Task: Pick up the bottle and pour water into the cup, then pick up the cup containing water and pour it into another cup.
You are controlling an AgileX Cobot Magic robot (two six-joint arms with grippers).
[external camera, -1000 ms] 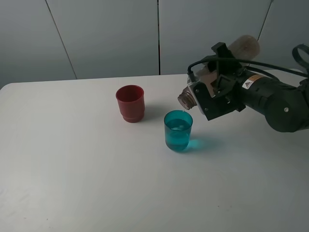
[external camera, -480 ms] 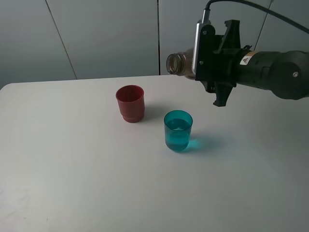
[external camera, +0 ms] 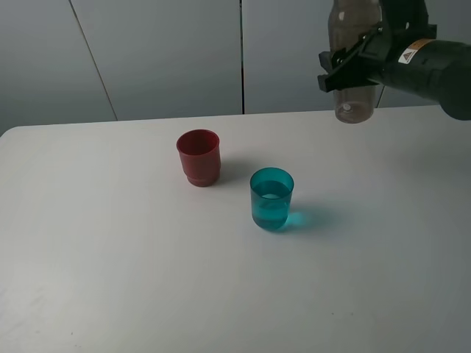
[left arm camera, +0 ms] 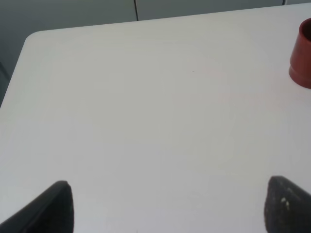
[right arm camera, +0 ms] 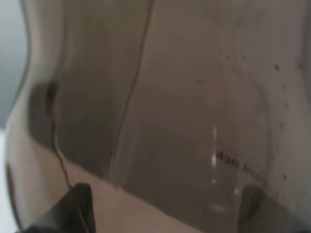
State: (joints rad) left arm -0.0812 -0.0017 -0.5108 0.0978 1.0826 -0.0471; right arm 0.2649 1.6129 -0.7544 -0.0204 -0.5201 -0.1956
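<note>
My right gripper (external camera: 358, 68) is shut on the smoky grey-brown bottle (external camera: 355, 99) and holds it upright, high above the table's far right. The bottle fills the right wrist view (right arm camera: 170, 97) between the dark fingertips (right arm camera: 77, 204). The teal cup (external camera: 271, 198) stands mid-table with water in it, below and left of the bottle. The red cup (external camera: 199, 157) stands upright to its back left and also shows at the edge of the left wrist view (left arm camera: 303, 53). My left gripper (left arm camera: 170, 208) is open and empty over bare table, out of the exterior view.
The white table (external camera: 110, 257) carries only the two cups. Its rounded far left corner (left arm camera: 34, 39) shows in the left wrist view. A grey panelled wall (external camera: 162, 51) stands behind the table.
The right gripper has lifted and swung the bottle from tilted, mouth over the teal cup, to upright and moved it up and to the right. The cups have not moved.
</note>
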